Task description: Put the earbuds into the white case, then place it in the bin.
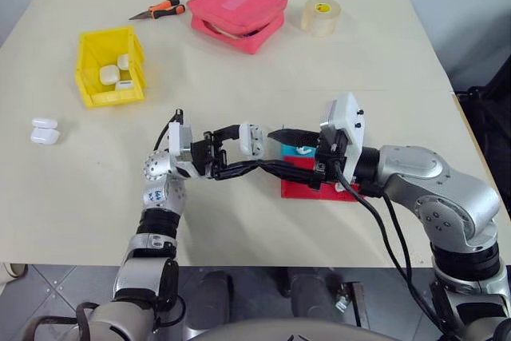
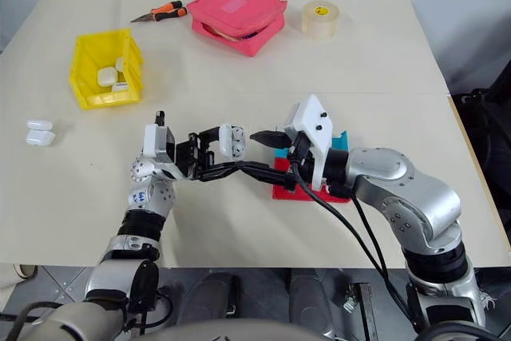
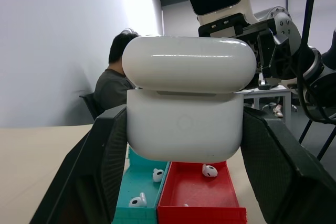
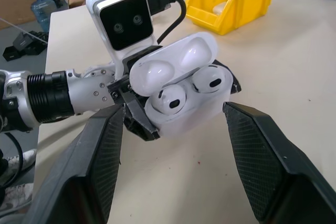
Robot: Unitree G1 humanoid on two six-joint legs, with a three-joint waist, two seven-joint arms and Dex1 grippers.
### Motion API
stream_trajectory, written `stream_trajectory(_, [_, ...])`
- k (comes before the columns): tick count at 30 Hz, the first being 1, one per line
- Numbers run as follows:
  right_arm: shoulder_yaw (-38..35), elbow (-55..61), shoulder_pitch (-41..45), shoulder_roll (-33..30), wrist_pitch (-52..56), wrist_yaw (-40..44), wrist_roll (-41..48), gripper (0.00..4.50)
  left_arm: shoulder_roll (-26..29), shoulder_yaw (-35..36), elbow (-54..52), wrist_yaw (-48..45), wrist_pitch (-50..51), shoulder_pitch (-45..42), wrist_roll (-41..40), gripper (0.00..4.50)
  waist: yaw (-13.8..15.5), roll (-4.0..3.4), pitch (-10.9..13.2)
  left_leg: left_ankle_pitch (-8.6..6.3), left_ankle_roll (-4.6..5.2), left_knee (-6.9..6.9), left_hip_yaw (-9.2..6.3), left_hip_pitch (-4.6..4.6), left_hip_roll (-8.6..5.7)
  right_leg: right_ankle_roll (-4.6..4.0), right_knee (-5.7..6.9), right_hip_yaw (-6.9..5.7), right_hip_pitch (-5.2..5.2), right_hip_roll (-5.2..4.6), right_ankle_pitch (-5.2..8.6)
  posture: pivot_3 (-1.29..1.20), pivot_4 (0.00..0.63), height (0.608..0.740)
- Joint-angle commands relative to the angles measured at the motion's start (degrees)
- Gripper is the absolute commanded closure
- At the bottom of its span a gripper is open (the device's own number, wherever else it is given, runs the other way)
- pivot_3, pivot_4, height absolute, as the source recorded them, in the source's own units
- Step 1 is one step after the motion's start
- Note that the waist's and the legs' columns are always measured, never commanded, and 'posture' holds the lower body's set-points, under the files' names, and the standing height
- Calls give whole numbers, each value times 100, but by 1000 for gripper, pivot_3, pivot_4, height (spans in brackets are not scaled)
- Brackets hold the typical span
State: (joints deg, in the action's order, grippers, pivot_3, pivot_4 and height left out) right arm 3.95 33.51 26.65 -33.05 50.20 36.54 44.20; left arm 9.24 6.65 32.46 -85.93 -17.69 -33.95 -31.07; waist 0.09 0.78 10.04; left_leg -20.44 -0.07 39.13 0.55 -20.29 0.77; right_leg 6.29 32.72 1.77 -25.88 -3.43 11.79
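- The left gripper (image 1: 227, 149) squeezes the white case (image 1: 252, 139), held up over the middle of the table (image 1: 383, 53)
- The right gripper (image 4: 173, 129) is open, holding nothing
- Both earbuds (image 4: 191, 90) sit inside, lid up
- Next: shut the lid, then carry it to the yellow bin (image 1: 110, 67) near the far left corner

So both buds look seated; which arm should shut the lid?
Right. The right gripper is open and free beside the white case, whose lid stands open over both earbuds; the left gripper is clamping it.
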Motion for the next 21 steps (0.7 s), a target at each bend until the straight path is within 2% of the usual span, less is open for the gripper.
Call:
stream_trajectory(1, [-218,243,113,-89,40,-46,141,1397,24,-10,-1,-100,-95,-131,-13,1701,1,0,0,0,0,0,0,0,0,0,0,0,0,0,0,0,150,740])
stream_trajectory(7, [-473,367,94,-267,129,-179,158,1397,161,-85,16,148,-125,-108,234,1701,5,0,0,0,0,0,0,-1,-1,0,-1,0,0,-1,0,0,150,740])
stream_trajectory(13, [-909,682,-139,-889,373,-442,5,1397,532,-339,-130,670,-133,-94,876,1701,7,0,0,0,0,0,-1,-2,0,0,-3,0,0,-1,0,0,150,740])
stream_trajectory(16, [-977,870,47,-1040,956,-845,225,1967,635,-448,-264,937,-139,-160,1081,1701,7,0,0,0,1,-1,0,-1,0,0,-4,1,0,-2,0,0,150,740])
stream_trajectory(19, [-901,968,476,-896,1299,-1171,372,2957,697,-522,-378,1105,-47,-202,1175,1701,0,0,0,0,1,-1,0,-3,2,0,-2,1,-3,-3,0,0,150,740])
stream_trajectory(21, [-493,941,1281,-421,1851,-1693,431,3650,761,-675,-419,1311,-84,-298,1434,1701,-40,0,0,0,1,-1,0,-2,5,0,1,2,-6,-1,0,0,150,740])
